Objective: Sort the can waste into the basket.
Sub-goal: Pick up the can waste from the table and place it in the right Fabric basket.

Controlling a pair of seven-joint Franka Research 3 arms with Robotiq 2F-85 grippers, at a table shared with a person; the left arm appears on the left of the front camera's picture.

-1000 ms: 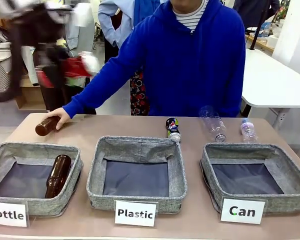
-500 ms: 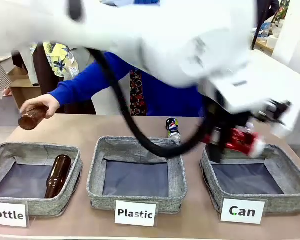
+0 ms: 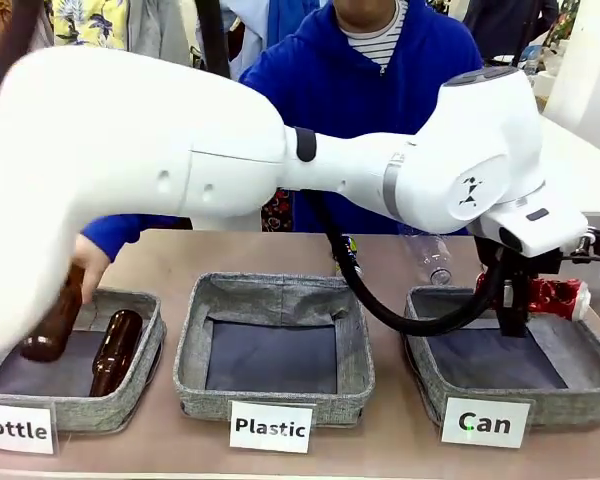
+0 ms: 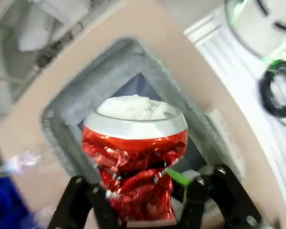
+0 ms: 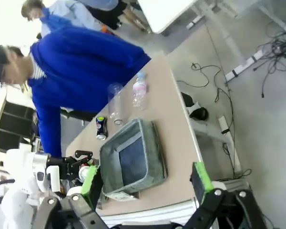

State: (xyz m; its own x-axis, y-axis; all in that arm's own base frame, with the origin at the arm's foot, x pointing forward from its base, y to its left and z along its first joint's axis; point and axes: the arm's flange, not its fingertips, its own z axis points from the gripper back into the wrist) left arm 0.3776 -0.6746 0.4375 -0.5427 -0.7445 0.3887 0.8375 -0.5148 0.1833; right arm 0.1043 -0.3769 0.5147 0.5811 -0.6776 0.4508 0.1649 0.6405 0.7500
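- Clamping crushed shiny red drink can (image 4: 133,152) in left gripper (image 4: 139,193), hovering it over grey woven-fabric basket signed "Can" (image 3: 580,398), ready for dropping.
- Holding right gripper (image 5: 145,179) spread wide, empty, well aside.

It was a robotics lab: a white robot arm (image 3: 180,150) hung over a brown surface (image 3: 280,255) bearing the Can basket (image 3: 578,405) and two like baskets (image 3: 190,350) with printed signs, while loose cables (image 5: 276,57) trailed across the grey floor (image 5: 238,109) near a white table (image 5: 176,9).
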